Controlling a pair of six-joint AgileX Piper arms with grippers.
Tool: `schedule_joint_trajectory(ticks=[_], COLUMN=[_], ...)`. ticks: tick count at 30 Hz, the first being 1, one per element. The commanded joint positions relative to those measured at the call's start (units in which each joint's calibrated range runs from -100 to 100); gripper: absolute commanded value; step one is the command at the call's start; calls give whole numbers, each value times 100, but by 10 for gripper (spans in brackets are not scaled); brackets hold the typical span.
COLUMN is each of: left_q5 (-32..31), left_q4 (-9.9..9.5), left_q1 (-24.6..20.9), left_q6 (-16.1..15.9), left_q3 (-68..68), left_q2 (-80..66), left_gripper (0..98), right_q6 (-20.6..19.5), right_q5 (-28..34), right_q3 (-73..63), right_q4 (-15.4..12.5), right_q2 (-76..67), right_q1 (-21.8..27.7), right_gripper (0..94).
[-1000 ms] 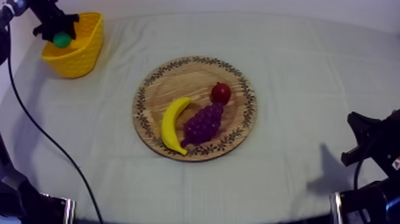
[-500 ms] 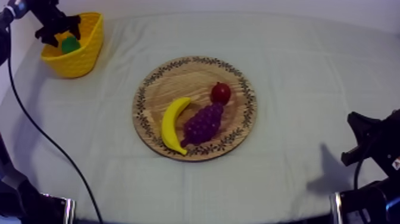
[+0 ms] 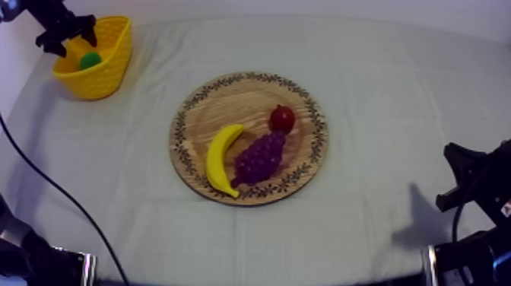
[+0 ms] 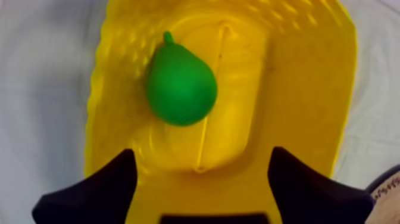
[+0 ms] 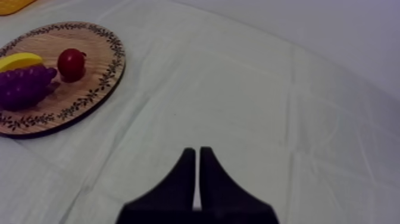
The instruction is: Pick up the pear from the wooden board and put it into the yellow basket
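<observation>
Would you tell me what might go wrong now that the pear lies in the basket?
1. The open left tool hangs just over the yellow plastic basket; on pulling away, it might catch the rim and tip the basket.
2. The green toy pear lies loose inside, so a jolt could roll it out.

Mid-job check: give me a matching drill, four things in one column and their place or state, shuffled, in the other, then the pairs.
1. pear
2. banana
3. left gripper
4. right gripper

A. shut, over the cloth
B. on the wooden board, beside the grapes
C. lying in the yellow basket
D. open, above the yellow basket

Pairs: 1-C, 2-B, 3-D, 4-A.
</observation>
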Motion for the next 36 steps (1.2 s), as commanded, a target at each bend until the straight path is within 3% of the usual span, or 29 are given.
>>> schedule_joint_trajectory(ticks=[1,10,22,29,36], left_q5=[-39,-360,-648,-808,-1996], left_q4=[8,112,111,62,48], left_q1=[4,49,236,538,875], left_q6=[-17,-63,-32,165,383], left_q3=[351,1656,3509,4403,5764], left_q2=[-381,-1787,-3799,-5058,-6673], left_gripper=[689,440,54,5,1], right_q6=[0,0,0,0,-2], right_q5=[2,2,2,2,2], right_q3=[-5,-5,-5,-5,-5], right_q4=[-1,-1,-1,-1,-1], right_q2=[-4,-4,-4,-4,-4], right_q1=[-2,-2,-2,-2,-2], right_gripper=[4,4,4,4,4])
